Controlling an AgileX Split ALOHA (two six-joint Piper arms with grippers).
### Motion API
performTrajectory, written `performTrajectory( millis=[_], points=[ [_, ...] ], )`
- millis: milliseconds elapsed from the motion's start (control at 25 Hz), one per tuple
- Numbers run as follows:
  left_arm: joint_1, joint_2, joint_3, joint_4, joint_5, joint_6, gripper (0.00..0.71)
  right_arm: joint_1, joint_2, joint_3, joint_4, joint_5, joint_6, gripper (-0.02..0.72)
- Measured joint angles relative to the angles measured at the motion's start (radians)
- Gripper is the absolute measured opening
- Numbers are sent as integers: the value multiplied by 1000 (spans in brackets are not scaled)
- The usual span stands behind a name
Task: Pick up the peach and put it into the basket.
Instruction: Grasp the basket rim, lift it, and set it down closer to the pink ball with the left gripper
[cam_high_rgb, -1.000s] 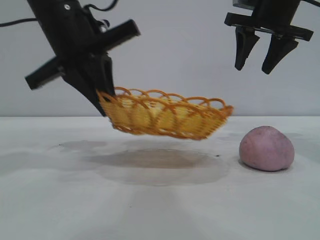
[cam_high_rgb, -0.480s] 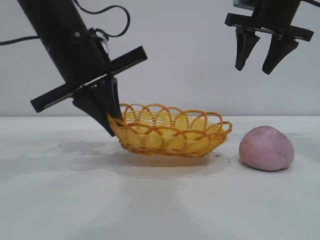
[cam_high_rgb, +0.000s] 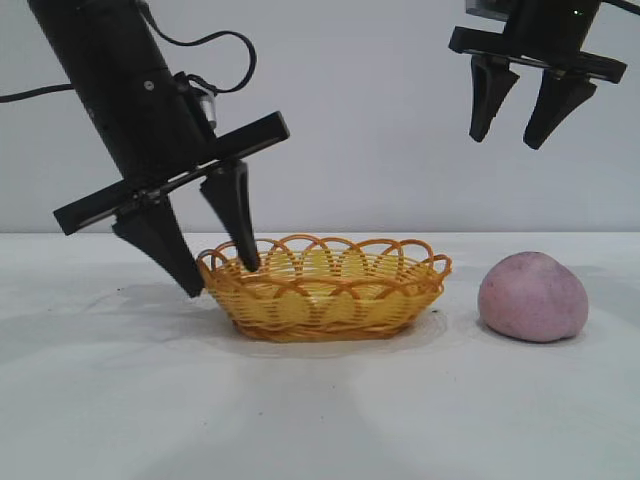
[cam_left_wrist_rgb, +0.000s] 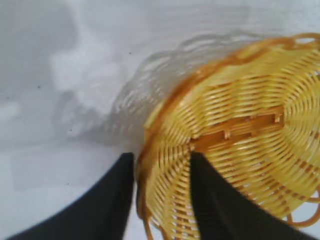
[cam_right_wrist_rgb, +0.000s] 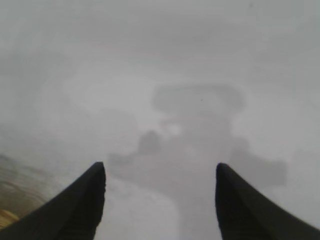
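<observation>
We find the peach (cam_high_rgb: 533, 297) resting on the tabletop (cam_high_rgb: 320, 420) at the right of the scene, just beside the basket (cam_high_rgb: 325, 290) but apart from it, with bare surface between the two. Nothing touches the fruit. The basket sits flat on the tabletop at centre, its looped orange rim up and its hollow holding nothing we can see.

At the basket's left end, the left tool (cam_high_rgb: 205, 255) leans in on a slant with its fingers spread apart, one outside the rim and one inside (the left wrist view shows the woven wall running between them, though we cannot tell whether either finger presses on it).

The right tool (cam_high_rgb: 512, 125) hangs high above the peach, a little to its left, fingers apart and pointing down; its wrist view shows only tabletop between them.

We judge the basket to be placed and the picking step not yet begun. The next move calls for the right tool to descend over the peach and close on its rounded sides.
</observation>
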Motion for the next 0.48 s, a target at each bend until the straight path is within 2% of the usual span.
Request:
performTrajectory(
  millis=[80,200,240,480],
  points=[
    [0,-21,0,32,17,0,489,0,0,0,0,0,0,407],
    [0,-79,0,104,20,0,473,0,0,0,0,0,0,407],
    [0,-101,0,139,22,0,514,0,0,0,0,0,0,407],
    [8,-178,-3,396,70,0,499,0,0,0,0,2,0,407]
  ],
)
